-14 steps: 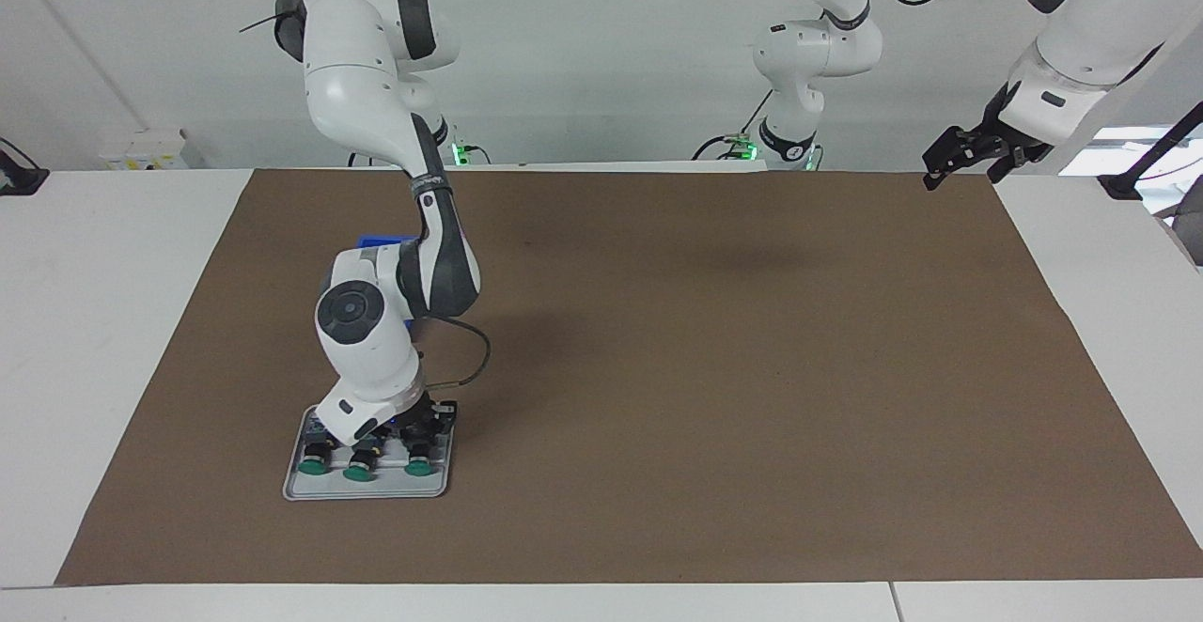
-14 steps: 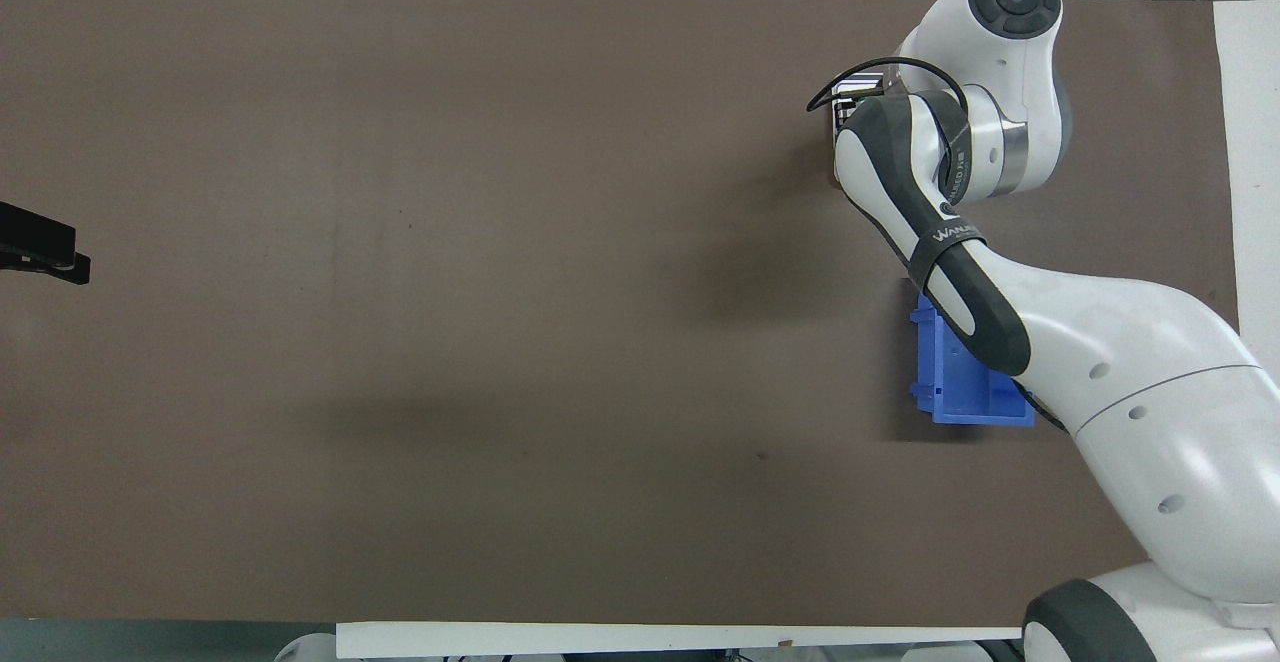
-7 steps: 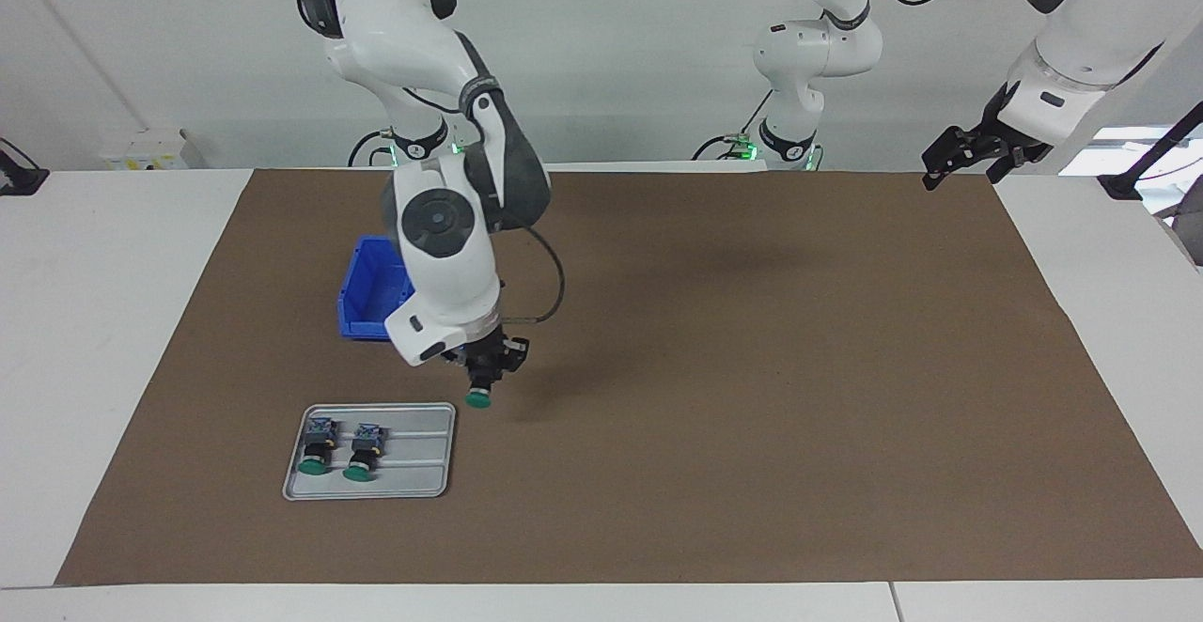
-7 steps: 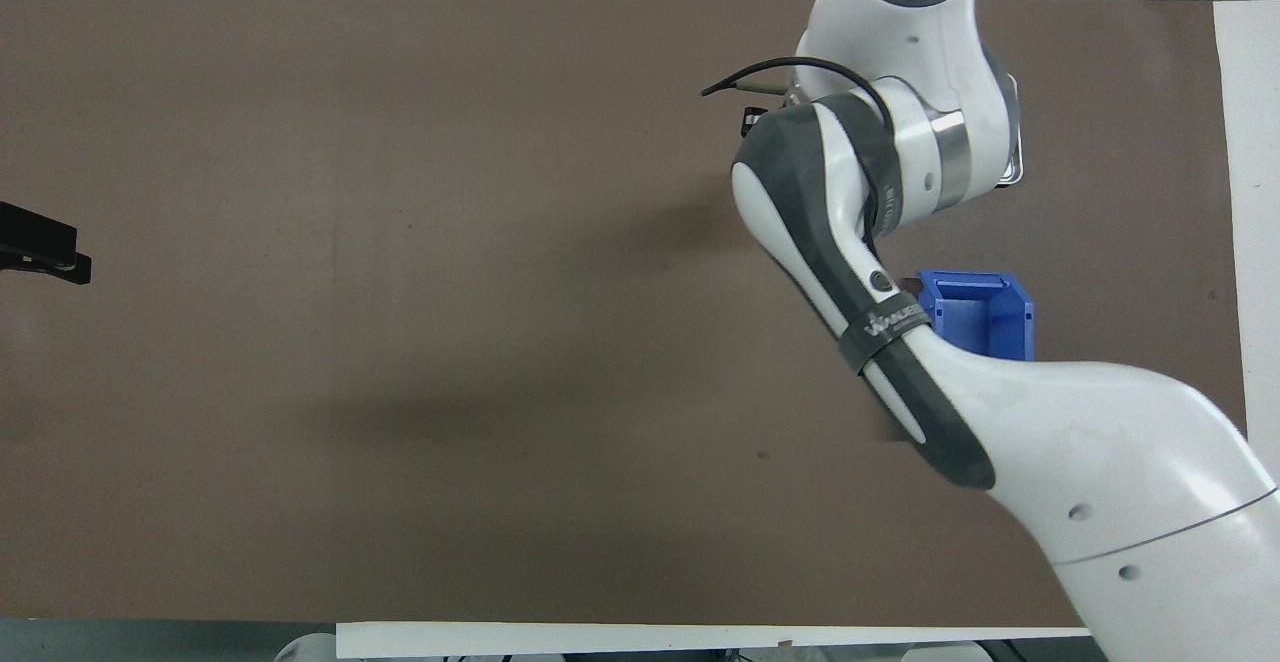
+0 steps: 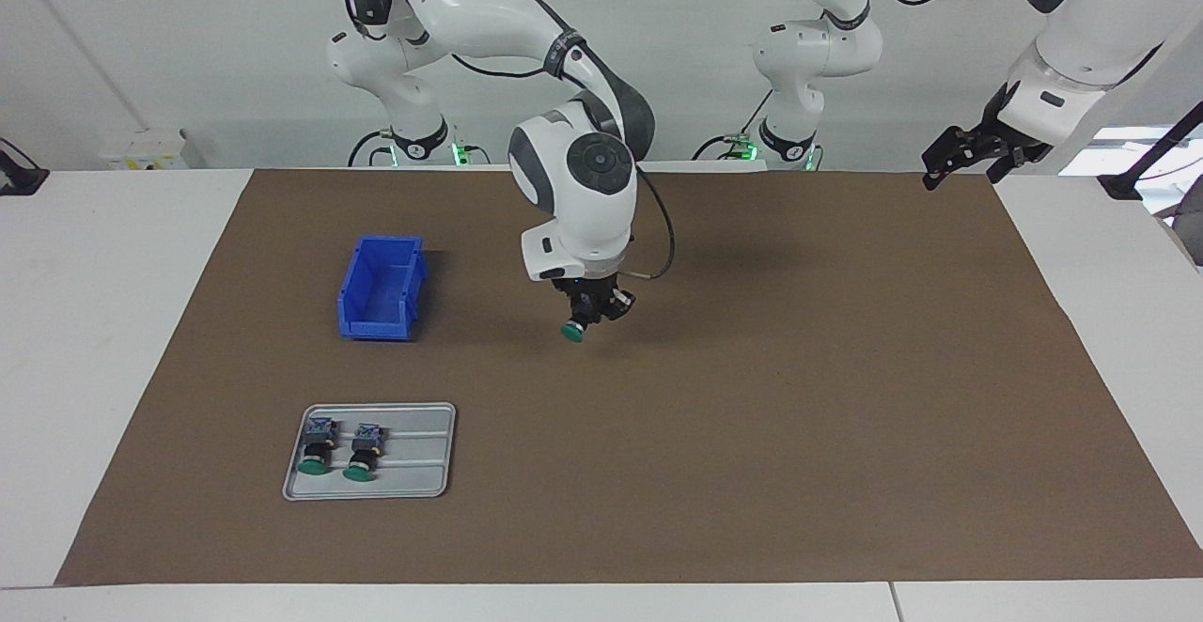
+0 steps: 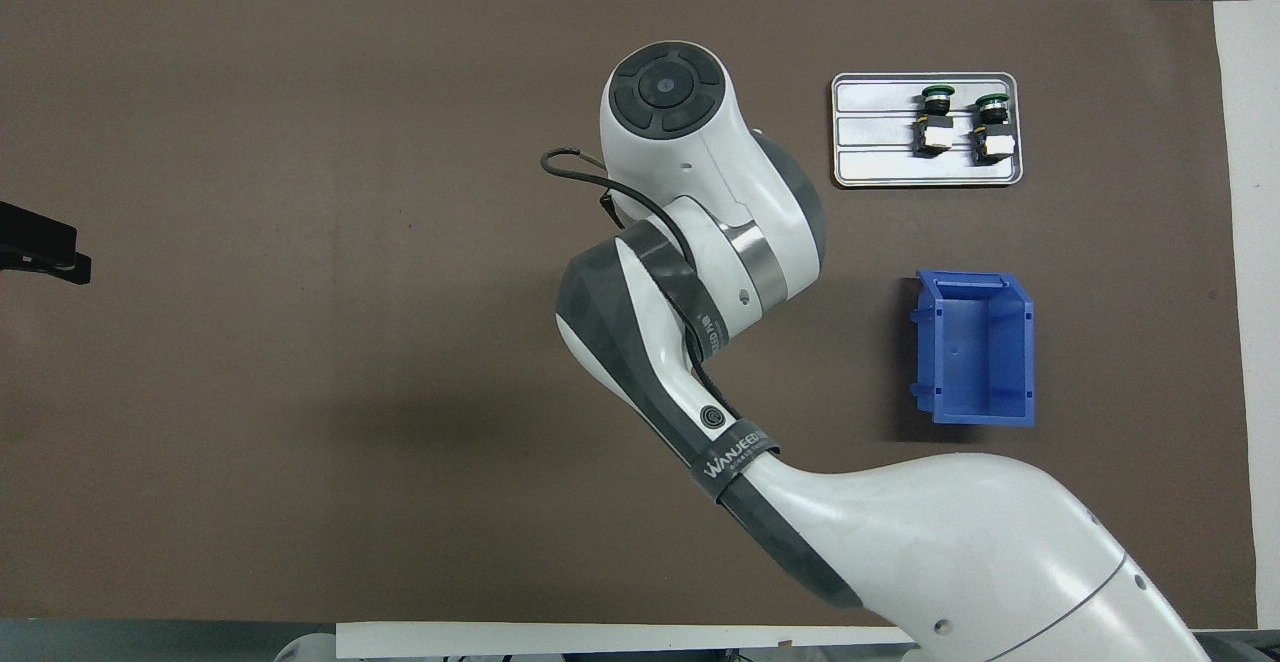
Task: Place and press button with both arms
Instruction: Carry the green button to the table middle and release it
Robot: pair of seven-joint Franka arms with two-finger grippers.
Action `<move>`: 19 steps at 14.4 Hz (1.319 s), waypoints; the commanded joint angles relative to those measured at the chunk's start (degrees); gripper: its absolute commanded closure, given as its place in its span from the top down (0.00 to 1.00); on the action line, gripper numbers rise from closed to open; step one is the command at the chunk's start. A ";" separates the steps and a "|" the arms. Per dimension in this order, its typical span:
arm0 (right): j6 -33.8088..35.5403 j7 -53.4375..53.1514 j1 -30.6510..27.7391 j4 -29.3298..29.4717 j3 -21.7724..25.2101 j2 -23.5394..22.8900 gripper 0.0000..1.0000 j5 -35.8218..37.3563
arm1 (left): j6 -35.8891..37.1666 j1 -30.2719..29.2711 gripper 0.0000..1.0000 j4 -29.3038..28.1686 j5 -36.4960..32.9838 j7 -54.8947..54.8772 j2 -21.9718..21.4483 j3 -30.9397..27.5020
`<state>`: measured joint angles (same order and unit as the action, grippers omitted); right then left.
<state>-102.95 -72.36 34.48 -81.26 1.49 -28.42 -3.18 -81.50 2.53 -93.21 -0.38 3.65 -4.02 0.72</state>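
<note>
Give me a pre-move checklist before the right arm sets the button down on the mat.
1. Button held in right gripper: ok, shut on it.
2. Button clear of mat: ok, in the air.
3. Mat below it bare: ok.
4. Bin and tray out of the way: ok, both toward the right arm's end.
5. Left gripper ready: ok, open, waiting over the mat's side edge.
6. Cap's tilt: cannot tell.

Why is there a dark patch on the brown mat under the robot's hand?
Facing view: that is the shadow of the right arm, cast on the mat beside the right gripper and its button. Overhead view: a soft shadow lies near the arm.
</note>
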 commanded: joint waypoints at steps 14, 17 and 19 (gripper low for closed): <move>-14.46 -50.07 4.46 -8.30 -1.75 -1.19 0.08 -2.27 | -1.03 -0.16 1.00 -1.01 0.29 1.00 -0.99 -0.45; -18.95 -50.42 6.38 -9.36 -1.66 -4.25 0.08 -2.18 | -1.30 -0.16 1.00 -1.09 0.29 2.06 -0.99 -0.45; -20.01 -50.34 6.92 -9.27 -1.66 -5.33 0.08 -2.09 | -1.21 -0.07 1.00 -1.10 0.29 2.15 -1.08 -0.36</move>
<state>-121.34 -121.50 40.79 -90.47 -0.09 -32.36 -5.63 -81.70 2.48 -93.25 -0.38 4.89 -4.07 0.41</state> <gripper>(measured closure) 0.595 0.000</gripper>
